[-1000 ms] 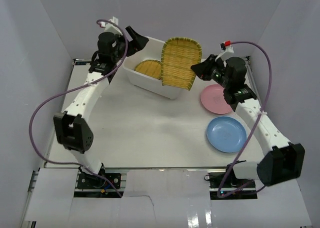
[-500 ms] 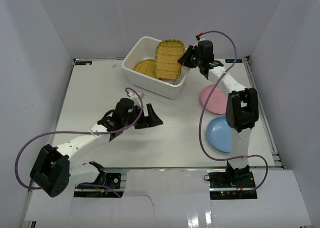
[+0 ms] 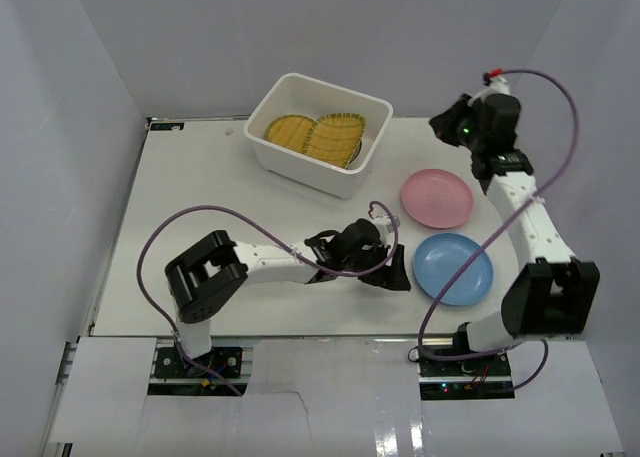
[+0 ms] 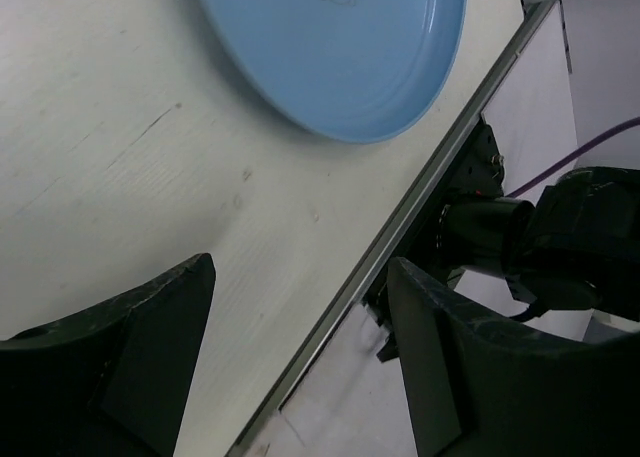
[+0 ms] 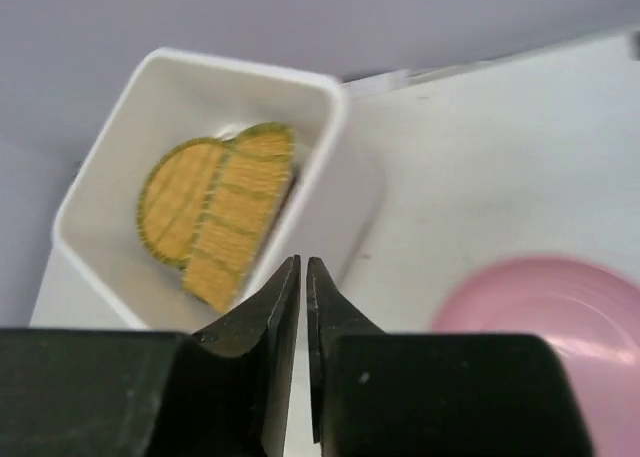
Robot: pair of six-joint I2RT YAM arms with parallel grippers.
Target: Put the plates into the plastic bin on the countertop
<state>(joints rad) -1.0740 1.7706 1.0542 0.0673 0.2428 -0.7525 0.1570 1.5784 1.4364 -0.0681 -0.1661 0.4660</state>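
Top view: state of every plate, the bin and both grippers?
plastic bin, upright, holds two plates
round woven plate, in bin
rectangular woven plate, in bin, overlapping the round one
pink plate, on countertop
blue plate, on countertop
left gripper, jaws open, empty, beside blue plate
right gripper, jaws shut, empty

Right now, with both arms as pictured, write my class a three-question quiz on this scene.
1. True or false: the blue plate lies inside the plastic bin.
2. How many plates lie on the countertop, outside the bin? A) one B) two C) four
3. Fill in: the gripper nearest the blue plate is the ___ one.
Key: 1 false; 2 B, the blue plate and the pink plate; 3 left, the left gripper, which is open.
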